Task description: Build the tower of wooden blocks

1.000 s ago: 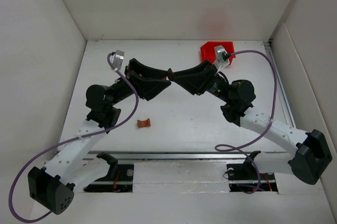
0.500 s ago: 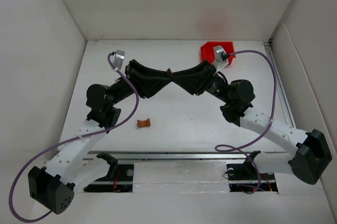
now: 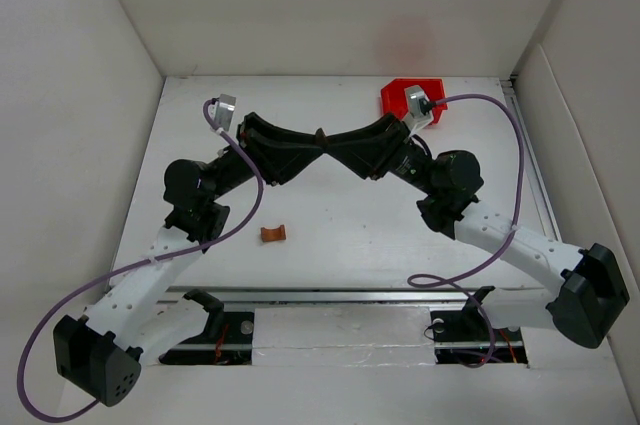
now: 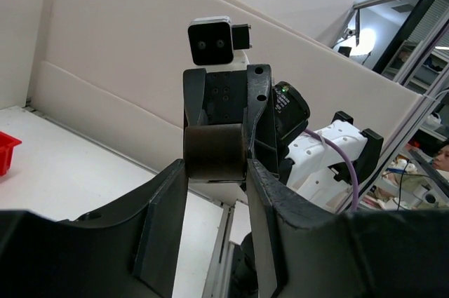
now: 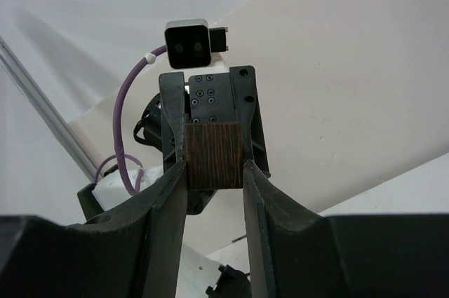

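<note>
A dark brown wood block (image 3: 320, 138) hangs in the air above the table's middle, between both grippers, which meet tip to tip. My left gripper (image 3: 311, 142) is shut on it from the left, and the block (image 4: 214, 151) sits between its fingertips (image 4: 179, 172). My right gripper (image 3: 330, 141) is shut on the same block (image 5: 215, 156) from the right. A reddish-brown arch piece (image 3: 274, 234) lies on the table in front of the left arm. No tower or other wood blocks show.
A red plastic bin (image 3: 398, 96) stands at the back right, partly behind the right wrist; its corner shows in the left wrist view (image 4: 5, 151). White walls close the table in at the left, back and right.
The left gripper's wide-spread fingers have closed around the dark block held at the right gripper's tips. Both arms have shifted slightly.
</note>
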